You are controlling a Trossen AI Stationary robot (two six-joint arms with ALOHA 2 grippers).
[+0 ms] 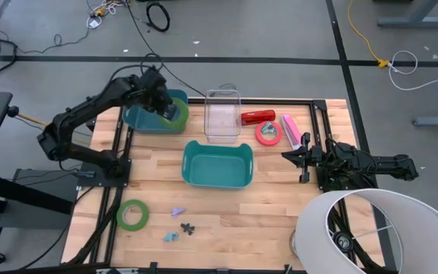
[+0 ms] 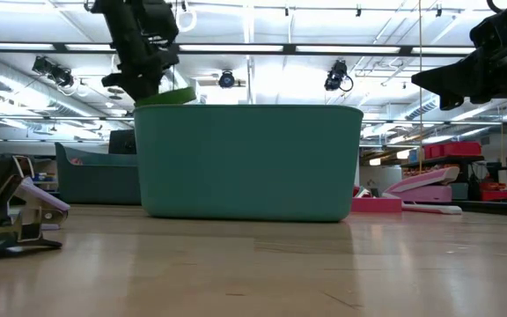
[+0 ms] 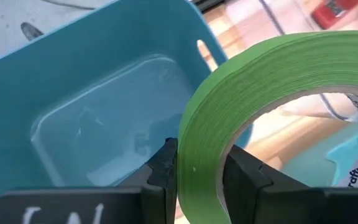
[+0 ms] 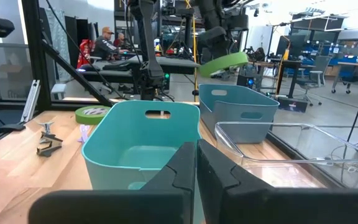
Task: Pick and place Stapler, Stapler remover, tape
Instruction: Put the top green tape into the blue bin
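**Colours on the worktop**

The worktop [image 1: 226, 213] is pale wood grain. Two tape rolls are green [image 1: 177, 111] [image 1: 132, 215], one pinkish-red [image 1: 268, 133]. The bins: blue-teal [image 1: 139, 119], teal [image 1: 217, 164] and clear [image 1: 223, 114]. The staplers are red [image 1: 258, 116] and pink [image 1: 290, 129].

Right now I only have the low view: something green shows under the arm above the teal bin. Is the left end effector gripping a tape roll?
Observer: Yes. The left wrist view shows the left end effector clamped across the wall of a green tape roll, one finger inside the ring and one outside.
Operator: Is it over that front bin?
Observer: No. From above, it hangs over the darker bin at the table's back left, not the front teal bin.
Operator: Where is the other green roll?
Observer: The second green roll lies flat on the table's near-left part, outside both bins.
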